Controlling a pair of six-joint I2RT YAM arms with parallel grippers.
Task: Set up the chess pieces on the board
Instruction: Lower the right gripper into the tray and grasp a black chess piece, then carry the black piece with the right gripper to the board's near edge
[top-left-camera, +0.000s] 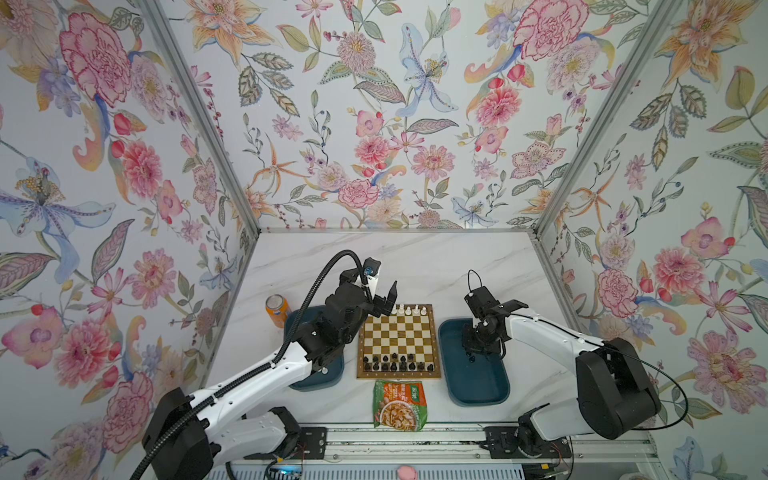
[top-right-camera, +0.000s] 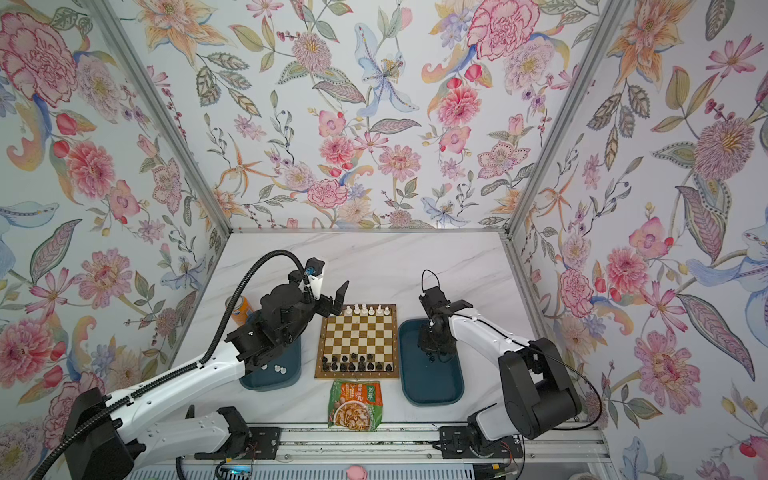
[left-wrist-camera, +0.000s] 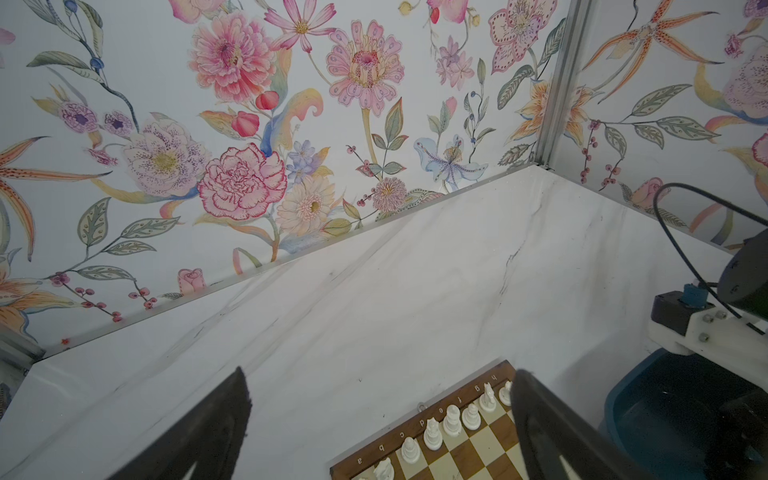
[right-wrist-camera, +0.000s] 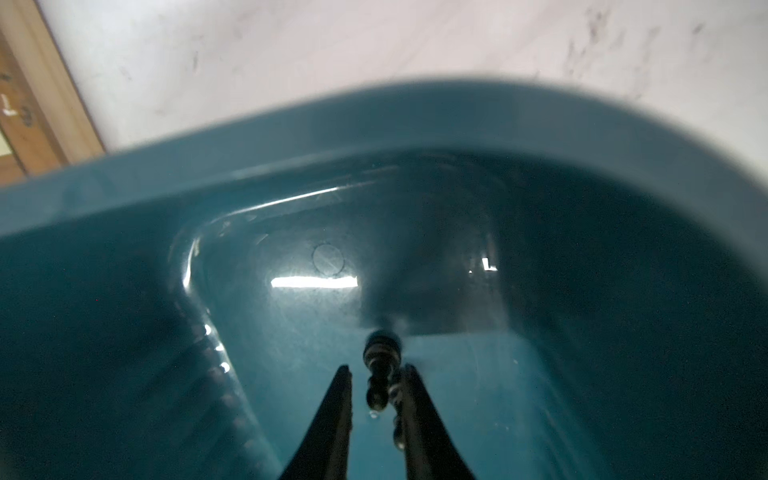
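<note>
Right pincer (right-wrist-camera: 376, 370) down inside tray (right-wrist-camera: 374, 124), tips narrowed round black pawn (right-wrist-camera: 380, 353). Pawn sits between tips, against one, with a sliver of gap at other, so you cannot tell whether grip is firm.

Step in hand: picking black pawn from tray.

Next move: finish clench, lift clear of tray wall, carry to board (top-left-camera: 399, 336) just beside pincer, then stand pawn upright on vacant square in black rows (top-left-camera: 395, 361).

Left pincer (top-left-camera: 384, 300) released, spread wide, nothing between tips. Hovers at board's far corner, white pieces (top-left-camera: 409, 309) just beside it.
</note>
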